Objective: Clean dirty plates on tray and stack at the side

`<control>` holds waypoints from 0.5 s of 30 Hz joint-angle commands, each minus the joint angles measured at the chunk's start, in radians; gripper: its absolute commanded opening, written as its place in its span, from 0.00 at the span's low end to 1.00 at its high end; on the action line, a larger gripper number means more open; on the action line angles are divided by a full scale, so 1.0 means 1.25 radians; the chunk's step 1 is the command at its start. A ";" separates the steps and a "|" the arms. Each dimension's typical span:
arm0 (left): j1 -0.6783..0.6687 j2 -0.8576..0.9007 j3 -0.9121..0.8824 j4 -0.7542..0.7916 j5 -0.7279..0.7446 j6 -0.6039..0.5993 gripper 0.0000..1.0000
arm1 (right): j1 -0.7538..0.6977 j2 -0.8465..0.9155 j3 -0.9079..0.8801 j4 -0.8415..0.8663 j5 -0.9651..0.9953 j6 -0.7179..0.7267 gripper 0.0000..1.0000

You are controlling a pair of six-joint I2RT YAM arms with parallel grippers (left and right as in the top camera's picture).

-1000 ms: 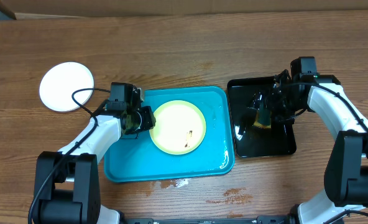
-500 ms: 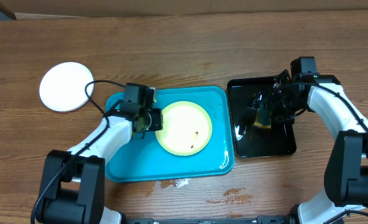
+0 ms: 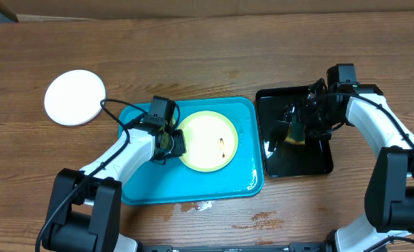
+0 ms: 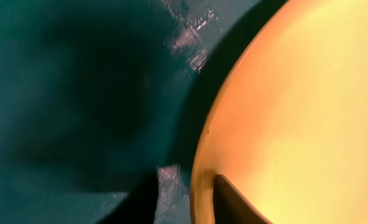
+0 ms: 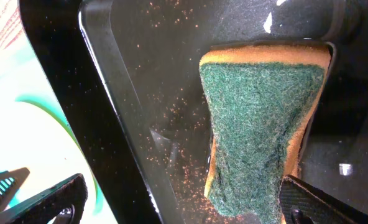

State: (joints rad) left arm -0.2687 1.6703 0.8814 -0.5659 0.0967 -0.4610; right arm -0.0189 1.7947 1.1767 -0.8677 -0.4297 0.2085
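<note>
On blue tray, mid-bench: yellow plate lying flat in tray's right half, small dark smudge near its middle. Left tool at plate's left rim. Wrist view: one finger over rim, other outside it; clamped or loose, cannot tell. White plate alone on bench, well left of tray. Right tool spread wide over black tray. Green-topped sponge lies between its fingers, one finger well clear of it.
</note>
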 commanded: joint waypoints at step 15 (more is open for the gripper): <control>-0.001 0.034 0.071 0.064 -0.088 0.148 0.41 | 0.004 0.002 0.001 0.002 0.003 -0.002 1.00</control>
State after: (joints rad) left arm -0.2687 1.6783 0.9531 -0.4896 -0.0093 -0.3054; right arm -0.0189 1.7947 1.1767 -0.8669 -0.4297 0.2089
